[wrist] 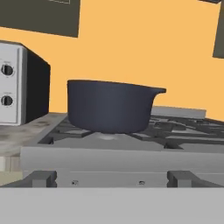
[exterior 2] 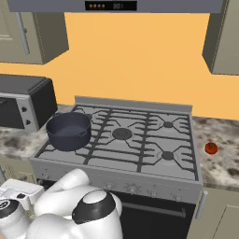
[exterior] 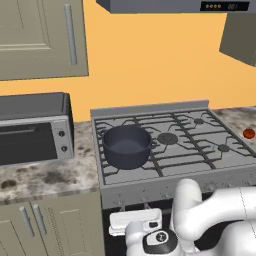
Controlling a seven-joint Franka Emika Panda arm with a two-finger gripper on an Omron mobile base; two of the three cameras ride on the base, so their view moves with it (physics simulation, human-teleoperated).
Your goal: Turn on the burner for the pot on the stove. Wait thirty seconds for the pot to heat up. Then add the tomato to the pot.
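My pot (exterior: 127,146) sits on the stove's (exterior: 170,142) front-left burner, so my claw (wrist: 112,177) hangs low before the front panel, spread wide and empty, probably lined up for its knob; the tomato (exterior: 248,133) waits on the right tabletop (exterior: 239,117)

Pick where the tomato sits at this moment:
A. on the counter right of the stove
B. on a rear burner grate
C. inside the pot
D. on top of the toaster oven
A: the tomato lies on the speckled counter beside the stove, while the pot on the front left burner looks empty.
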